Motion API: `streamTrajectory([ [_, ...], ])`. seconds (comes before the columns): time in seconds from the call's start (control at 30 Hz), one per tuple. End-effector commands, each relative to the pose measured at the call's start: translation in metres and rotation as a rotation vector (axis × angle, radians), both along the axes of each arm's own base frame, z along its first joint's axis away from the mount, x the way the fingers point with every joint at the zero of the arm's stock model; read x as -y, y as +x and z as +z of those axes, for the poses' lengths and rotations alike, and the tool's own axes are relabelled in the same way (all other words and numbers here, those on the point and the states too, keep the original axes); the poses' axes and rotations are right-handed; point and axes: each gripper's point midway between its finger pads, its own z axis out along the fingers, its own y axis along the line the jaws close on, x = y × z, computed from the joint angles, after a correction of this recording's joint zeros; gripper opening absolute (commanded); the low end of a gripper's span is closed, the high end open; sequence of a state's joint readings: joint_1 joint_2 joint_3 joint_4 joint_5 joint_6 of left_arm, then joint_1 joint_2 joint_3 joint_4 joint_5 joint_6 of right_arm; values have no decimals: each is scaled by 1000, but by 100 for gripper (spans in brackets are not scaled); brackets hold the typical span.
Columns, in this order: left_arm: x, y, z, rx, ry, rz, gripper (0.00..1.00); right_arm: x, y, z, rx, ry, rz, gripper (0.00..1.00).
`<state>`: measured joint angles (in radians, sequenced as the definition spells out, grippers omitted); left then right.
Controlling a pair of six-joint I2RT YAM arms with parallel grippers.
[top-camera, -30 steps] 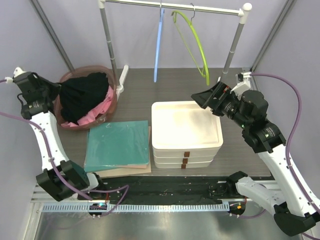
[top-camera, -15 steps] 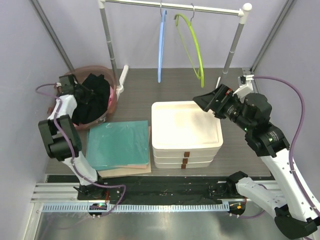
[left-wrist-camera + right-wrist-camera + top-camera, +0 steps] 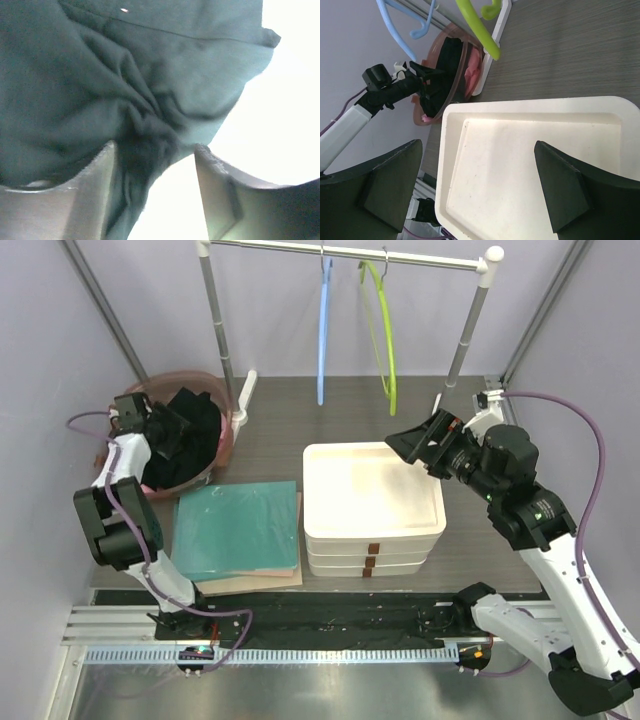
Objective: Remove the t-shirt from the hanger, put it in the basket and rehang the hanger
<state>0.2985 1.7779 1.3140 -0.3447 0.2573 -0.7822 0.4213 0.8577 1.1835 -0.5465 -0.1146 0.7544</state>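
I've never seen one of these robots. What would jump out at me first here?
Two bare plastic hangers, one pale blue and one lime green, dangle from the white rail at the back. At far left, the left arm's fingers straddle a fold of a crumpled black t-shirt in a pinkish round basket. A stack of cream-white trays fills the middle.

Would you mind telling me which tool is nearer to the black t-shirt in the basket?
Left. The left tool is at the black t-shirt, cloth between its fingers; the right tool hovers over the white trays, well away.
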Motion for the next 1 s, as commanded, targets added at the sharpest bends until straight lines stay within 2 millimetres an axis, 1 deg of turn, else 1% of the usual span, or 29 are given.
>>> streamTrajectory([
  [0.0,-7,-17,59,103,60,49,78,-2,2,12,52,9,16,99],
  [0.07,-7,-26,73,117,76,65,80,-3,0,12,54,5,26,100],
  [0.1,-10,-35,85,136,100,92,80,-3,1,12,55,4,27,100],
  [0.13,-11,-42,89,132,112,110,81,-3,0,13,58,5,30,100],
  [0.17,-12,-52,90,110,121,127,85,-3,-1,13,59,6,28,100],
  [0.2,-17,-64,102,127,157,164,90,-3,-2,13,58,11,29,100],
  [0.27,-14,-80,112,135,171,170,92,-3,-3,13,56,15,29,100],
  [0.3,-8,-93,117,161,173,161,92,-4,-3,13,52,21,33,100],
  [0.33,6,-97,123,191,161,121,92,-4,-4,12,48,23,34,100],
  [0.4,27,-104,133,241,165,70,92,-3,-7,12,40,27,35,100],
  [0.43,53,-113,142,284,173,12,92,-2,-8,10,30,17,33,100],
  [0.47,67,-116,147,308,167,-16,91,-1,-10,10,29,12,31,100],
  [0.5,83,-117,158,361,144,-35,91,2,-10,10,26,-1,22,100],
  [0.53,113,-127,163,403,113,-105,91,7,-12,2,0,-36,9,100],
  [0.57,128,-130,170,444,93,-134,91,12,-14,5,6,-52,-9,100],
  [0.6,143,-131,180,501,69,-161,91,21,-12,3,10,-76,-57,100],
  [0.63,172,-140,182,516,49,-247,91,29,-18,3,21,-101,-74,100],
  [0.67,180,-141,187,529,73,-250,90,36,-21,3,30,-113,-100,100],
  [0.7,193,-145,186,529,94,-292,90,49,-19,3,39,-137,-167,100],
  [0.73,220,-158,182,519,94,-373,90,61,-27,0,42,-162,-200,100],
  [0.77,227,-161,182,518,118,-380,89,69,-30,-5,36,-179,-233,100],
  [0.8,235,-168,179,515,129,-402,89,83,-31,-8,37,-202,-299,100],
  [0.83,251,-182,176,519,144,-465,89,95,-43,-8,56,-212,-328,100],
  [0.87,245,-188,179,532,171,-443,89,105,-46,-14,49,-233,-366,100],
  [0.9,249,-198,181,540,174,-461,89,116,-52,-15,54,-246,-407,100],
  [0.93,244,-206,176,524,195,-466,89,132,-56,-25,31,-283,-474,100],
  [0.97,233,-216,188,558,193,-447,90,143,-66,-24,47,-282,-512,100],
])
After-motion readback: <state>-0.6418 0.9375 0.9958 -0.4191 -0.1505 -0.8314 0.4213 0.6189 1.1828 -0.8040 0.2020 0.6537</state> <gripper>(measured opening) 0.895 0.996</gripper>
